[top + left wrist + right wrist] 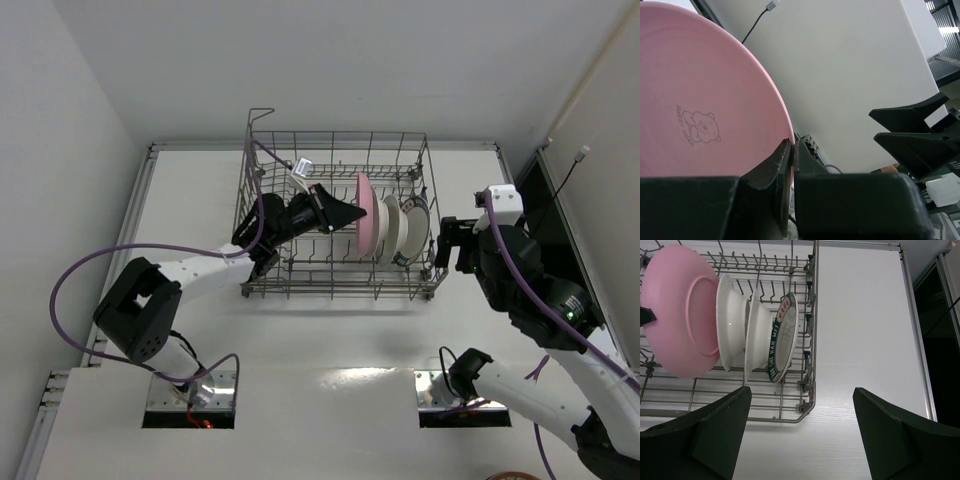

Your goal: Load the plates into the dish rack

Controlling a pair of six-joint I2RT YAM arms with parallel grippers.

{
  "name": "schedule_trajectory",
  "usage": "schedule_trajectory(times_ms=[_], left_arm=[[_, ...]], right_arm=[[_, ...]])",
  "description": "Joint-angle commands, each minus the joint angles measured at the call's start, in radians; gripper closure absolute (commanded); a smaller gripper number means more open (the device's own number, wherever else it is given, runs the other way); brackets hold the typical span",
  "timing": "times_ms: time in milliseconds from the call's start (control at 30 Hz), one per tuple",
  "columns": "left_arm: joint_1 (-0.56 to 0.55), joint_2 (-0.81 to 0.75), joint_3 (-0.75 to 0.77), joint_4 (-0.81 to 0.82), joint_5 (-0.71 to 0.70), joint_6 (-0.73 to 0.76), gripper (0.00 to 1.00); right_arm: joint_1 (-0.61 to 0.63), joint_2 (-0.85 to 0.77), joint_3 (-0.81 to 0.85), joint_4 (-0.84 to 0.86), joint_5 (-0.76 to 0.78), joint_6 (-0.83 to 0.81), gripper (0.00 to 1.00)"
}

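Note:
The wire dish rack (338,294) stands mid-table. Four plates stand on edge in its right half. From left to right they are a pink plate (367,222), two white plates (730,315) (756,335), and a teal-rimmed plate (786,335). My left gripper (356,213) reaches across the rack from the left and is shut on the pink plate's rim (785,125), which sits pinched between the fingers (771,165). My right gripper (455,245) hovers open just outside the rack's right side and holds nothing; its wrist view (802,392) looks along the row of plates.
The rack's left half holds only upright tines and my left arm. A raised wire loop (260,112) stands at the rack's back left corner. Bare white tabletop (865,340) lies right of the rack, ending at a metal edge strip (920,350).

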Motion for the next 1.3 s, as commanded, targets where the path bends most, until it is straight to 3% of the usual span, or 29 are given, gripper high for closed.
schedule_trajectory(times_ms=[0,200,333,367,467,500,567,667,1000,1133,1167,1267], left_arm=[[0.001,0.036,-0.002,0.16,0.003,-0.012,1.0],[0.001,0.047,-0.002,0.089,-0.04,0.016,0.99],[0.001,0.038,0.027,0.011,-0.051,0.041,0.86],[0.001,0.038,0.038,0.002,-0.051,0.041,0.77],[0.001,0.027,0.052,-0.041,-0.04,0.061,0.61],[-0.008,0.018,0.085,-0.088,-0.04,0.07,0.51],[-0.008,0.006,0.119,-0.153,-0.04,0.109,0.41],[-0.008,-0.016,0.205,-0.282,-0.07,0.156,0.22],[-0.018,-0.112,0.48,-0.745,-0.201,0.374,0.14],[-0.018,-0.123,0.506,-0.798,-0.187,0.4,0.08],[-0.008,-0.123,0.506,-0.807,-0.177,0.4,0.02],[-0.008,-0.062,0.495,-0.816,-0.1,0.379,0.02]], right_arm=[[-0.002,-0.012,-0.016,0.002,0.033,-0.018,0.19],[-0.002,-0.012,-0.016,0.002,0.033,-0.018,0.19],[-0.002,-0.012,-0.016,0.002,0.033,-0.028,0.14],[-0.002,-0.012,-0.016,0.002,0.033,-0.028,0.14],[-0.002,-0.012,-0.007,-0.007,0.033,-0.018,0.08],[-0.002,-0.012,0.004,-0.008,0.033,-0.018,0.07],[-0.002,-0.012,0.013,-0.018,0.033,-0.018,0.01],[-0.002,0.011,0.062,-0.043,0.033,-0.009,0.01],[-0.002,0.084,0.191,-0.149,-0.091,0.0,0.01],[-0.002,0.084,0.144,-0.12,-0.173,0.0,0.01],[-0.002,0.093,0.144,-0.107,-0.185,0.0,0.01],[-0.002,0.116,0.131,-0.098,-0.254,0.0,0.01]])
